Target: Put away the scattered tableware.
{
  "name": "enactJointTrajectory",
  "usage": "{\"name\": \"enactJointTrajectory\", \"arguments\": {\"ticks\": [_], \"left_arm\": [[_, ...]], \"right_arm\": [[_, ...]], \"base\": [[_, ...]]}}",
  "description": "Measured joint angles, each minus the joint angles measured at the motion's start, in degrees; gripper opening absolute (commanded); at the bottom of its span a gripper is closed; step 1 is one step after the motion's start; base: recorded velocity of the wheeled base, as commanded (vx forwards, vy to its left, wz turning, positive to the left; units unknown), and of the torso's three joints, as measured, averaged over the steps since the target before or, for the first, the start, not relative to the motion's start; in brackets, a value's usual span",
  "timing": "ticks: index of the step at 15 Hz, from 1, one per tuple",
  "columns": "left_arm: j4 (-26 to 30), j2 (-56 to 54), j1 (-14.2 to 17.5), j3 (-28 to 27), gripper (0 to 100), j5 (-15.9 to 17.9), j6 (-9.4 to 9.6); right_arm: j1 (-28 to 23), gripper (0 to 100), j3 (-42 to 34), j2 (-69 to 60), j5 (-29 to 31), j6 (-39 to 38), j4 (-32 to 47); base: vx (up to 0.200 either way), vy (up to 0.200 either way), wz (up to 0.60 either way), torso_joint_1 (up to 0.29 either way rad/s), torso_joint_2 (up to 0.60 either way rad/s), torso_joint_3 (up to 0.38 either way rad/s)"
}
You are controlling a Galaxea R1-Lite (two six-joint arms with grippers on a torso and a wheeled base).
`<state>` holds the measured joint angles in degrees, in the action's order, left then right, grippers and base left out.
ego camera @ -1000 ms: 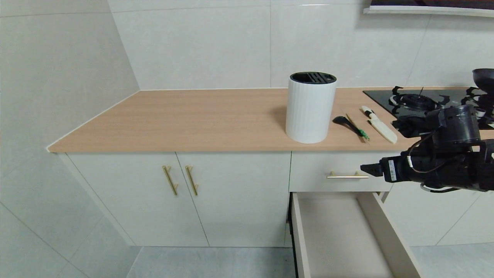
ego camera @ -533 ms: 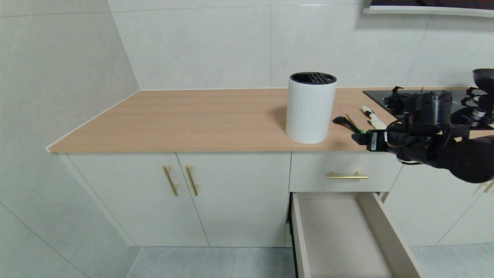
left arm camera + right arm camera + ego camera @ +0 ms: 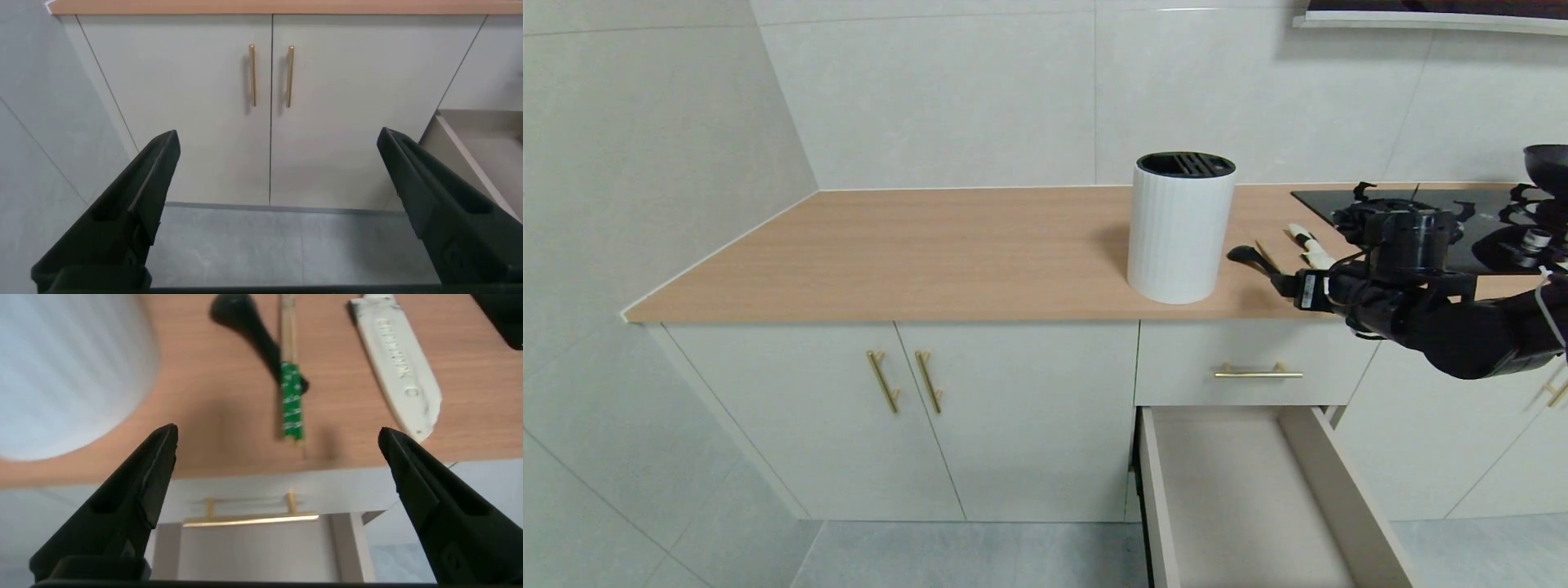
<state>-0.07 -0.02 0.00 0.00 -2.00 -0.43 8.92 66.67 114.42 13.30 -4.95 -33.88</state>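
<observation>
- The white cylindrical holder [image 3: 1180, 229] stands upright on the wooden counter [image 3: 972, 253]. Its black top is cut with slots.
- The scattered tableware lies on the counter just to the right of the holder, towards the stove [image 3: 1486, 214]: a black spoon [image 3: 1250, 256], a pair of chopsticks [image 3: 1264, 251] with a green band, and a white knife [image 3: 1311, 249].
- In the right wrist view the spoon [image 3: 249, 331] crosses under the chopsticks [image 3: 290, 384], while the knife [image 3: 400, 363] lies apart from them.
- The right gripper [image 3: 1286, 282] hangs above the counter's front edge, over the spoon and chopsticks. Its fingers [image 3: 122, 514] are spread wide and hold nothing.
- Below the counter, the upper drawer [image 3: 1258, 359] with a gold handle is closed. The lower drawer [image 3: 1156, 490] is pulled out, and its pale floor is in plain sight.
- The left gripper [image 3: 278, 212] is also spread wide and holds nothing. It faces the cabinet doors [image 3: 204, 106] low down, with a corner of the lower drawer [image 3: 445, 131] beside it.
</observation>
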Motion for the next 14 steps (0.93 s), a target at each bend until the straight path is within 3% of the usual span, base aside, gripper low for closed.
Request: {"name": "enactJointTrajectory", "arguments": {"ticks": [14], "left_arm": [[0.0, 0.0, 0.0, 0.0, 100, 0.0, 0.00]], "right_arm": [[-2.5, 100, 7.0, 9.2, -0.1, -0.1, 0.0]], "base": [[0.000, 0.000, 0.00, 0.000, 0.00, 0.000]]}}
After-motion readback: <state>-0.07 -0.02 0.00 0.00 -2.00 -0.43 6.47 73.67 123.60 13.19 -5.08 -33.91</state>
